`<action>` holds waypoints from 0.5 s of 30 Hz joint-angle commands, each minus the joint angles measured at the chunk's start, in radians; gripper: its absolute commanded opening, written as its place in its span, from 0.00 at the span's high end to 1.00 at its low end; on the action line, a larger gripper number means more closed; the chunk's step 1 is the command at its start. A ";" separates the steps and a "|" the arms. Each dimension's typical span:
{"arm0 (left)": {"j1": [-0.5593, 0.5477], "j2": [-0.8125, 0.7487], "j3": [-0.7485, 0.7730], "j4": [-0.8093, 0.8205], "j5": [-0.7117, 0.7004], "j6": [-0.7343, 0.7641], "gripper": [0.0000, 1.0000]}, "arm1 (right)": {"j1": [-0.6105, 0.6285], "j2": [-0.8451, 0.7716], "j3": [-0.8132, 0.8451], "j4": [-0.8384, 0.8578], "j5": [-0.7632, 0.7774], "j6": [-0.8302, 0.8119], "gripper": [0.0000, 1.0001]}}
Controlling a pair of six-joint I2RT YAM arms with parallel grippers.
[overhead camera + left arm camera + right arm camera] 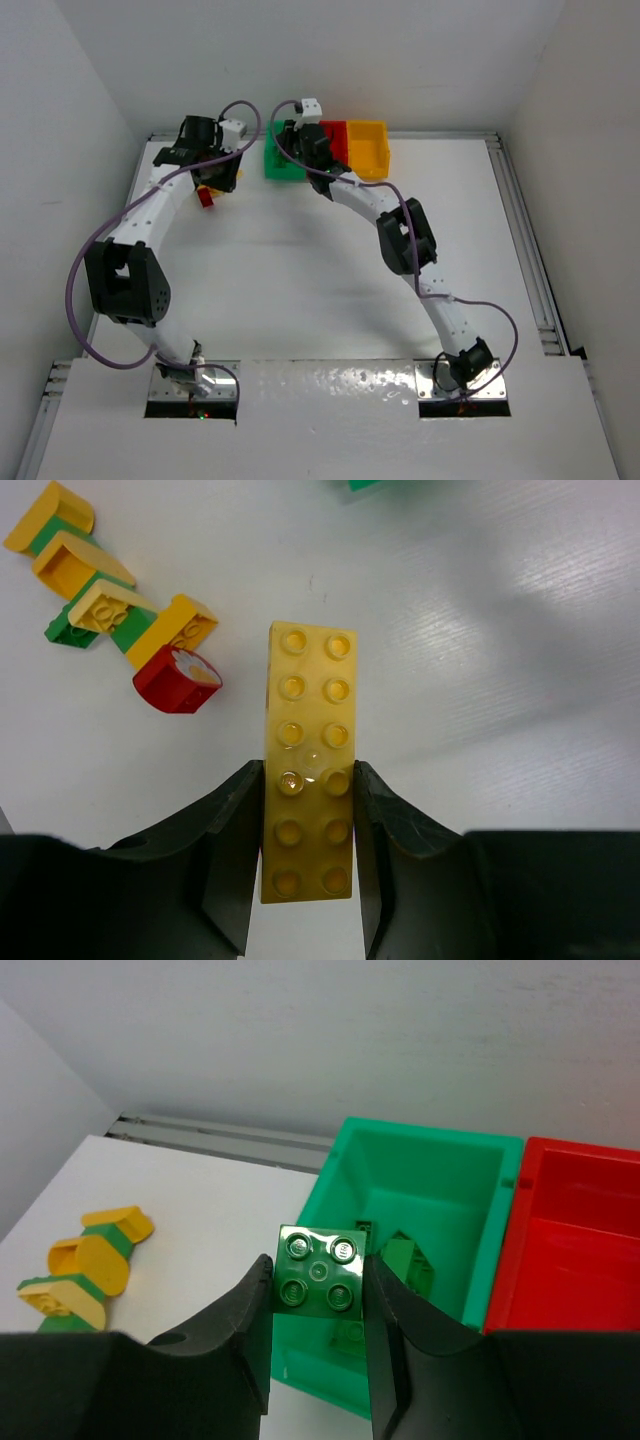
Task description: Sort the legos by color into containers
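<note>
My left gripper (308, 820) is shut on a long yellow brick (310, 760), held over the white table. A loose pile lies just up and left of it: yellow and green bricks (90, 600) and a red brick (177, 680). My right gripper (318, 1285) is shut on a square green brick (320, 1271) above the near left edge of the green bin (470, 1160), which holds a few green bricks (405, 1260). The red bin (580, 1250) stands to its right. From the top, the green (280, 162), red (336, 138) and yellow (367, 148) bins stand in a row at the back.
The back wall rises right behind the bins. A metal rail (220, 1138) runs along the table's far edge. The left wall stands close to the brick pile (205, 197). The two arms arch toward each other at the back of the table.
</note>
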 commanded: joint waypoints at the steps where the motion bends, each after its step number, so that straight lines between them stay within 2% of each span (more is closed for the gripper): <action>1: 0.016 -0.014 0.015 0.028 0.025 -0.014 1.00 | -0.008 0.005 0.063 0.033 -0.015 0.038 1.00; 3: 0.017 -0.013 0.018 0.026 0.032 -0.016 1.00 | -0.014 0.017 0.074 0.013 -0.016 0.035 0.93; 4: 0.020 -0.009 0.019 0.023 0.038 -0.016 1.00 | -0.014 0.019 0.074 0.011 -0.016 0.035 0.86; 5: 0.020 -0.009 0.021 0.021 0.045 -0.014 1.00 | -0.017 0.020 0.078 0.005 -0.033 0.038 0.61; 8: 0.023 -0.008 0.021 0.018 0.051 -0.013 1.00 | -0.019 0.002 0.081 -0.009 -0.071 0.027 0.41; 11: 0.024 -0.006 0.024 0.015 0.065 -0.011 1.00 | -0.019 -0.047 0.051 0.006 -0.090 0.024 0.34; 15: 0.024 -0.011 0.035 0.006 0.104 0.001 1.00 | -0.019 -0.127 -0.014 0.011 -0.099 -0.043 0.31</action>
